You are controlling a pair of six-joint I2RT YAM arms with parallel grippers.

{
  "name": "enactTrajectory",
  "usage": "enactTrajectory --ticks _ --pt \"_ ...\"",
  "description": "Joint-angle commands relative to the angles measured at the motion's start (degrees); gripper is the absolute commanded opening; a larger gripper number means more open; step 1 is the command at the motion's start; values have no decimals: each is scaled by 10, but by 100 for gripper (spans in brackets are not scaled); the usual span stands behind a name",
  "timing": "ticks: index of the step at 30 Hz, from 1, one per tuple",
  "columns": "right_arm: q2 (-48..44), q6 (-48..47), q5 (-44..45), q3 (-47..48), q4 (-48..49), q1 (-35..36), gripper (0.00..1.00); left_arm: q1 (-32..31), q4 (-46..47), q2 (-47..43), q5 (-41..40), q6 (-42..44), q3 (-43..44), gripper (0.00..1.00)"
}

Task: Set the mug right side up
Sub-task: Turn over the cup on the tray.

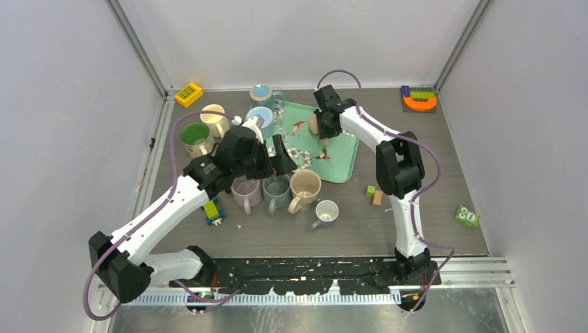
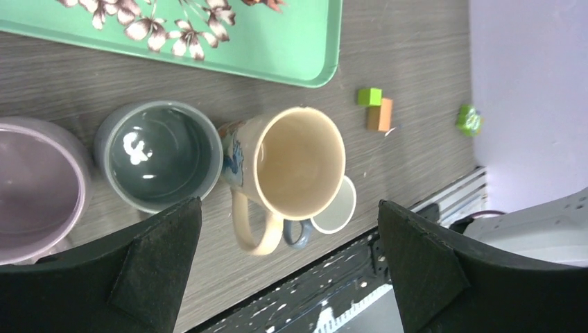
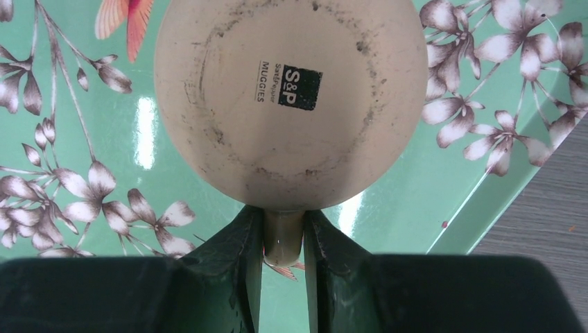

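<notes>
The left pincer point(image 2: 288, 208) hung with its jaws wide apart, and a cream mug point(image 2: 299, 161) stood upright below, between them. The right pincer point(image 3: 283, 223) was clamped on the handle point(image 3: 282, 244) of the upturned mug point(image 3: 291, 104), which sat just ahead of it on the tray point(image 3: 430, 201).

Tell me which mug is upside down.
The cream ceramic mug on the green floral tray: its stamped base faces up, handle pinched by the right gripper. The near row of mugs stands mouth-up.

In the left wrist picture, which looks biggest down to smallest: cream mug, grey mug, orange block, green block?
1. cream mug and grey mug: too alike to rank
2. orange block
3. green block
</notes>
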Motion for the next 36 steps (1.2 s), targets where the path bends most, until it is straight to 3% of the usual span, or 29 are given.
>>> enactTrajectory --ticks 1,8,17,25,36 --pt "-78 23 -23 3 18 -9 0 51 75 2 81 -27 -5 100" --pt "-135 88 -81 4 48 -22 1 123 101 1 149 -39 0 100" --pt "-223 206 -191 -33 135 -24 1 180 212 16 242 -114 -30 97" --pt "-315 406 -308 -167 348 -24 1 191 314 41 278 -197 -39 90" --pt "-337 611 -382 -282 615 -10 1 203 432 73 318 -304 -48 67"
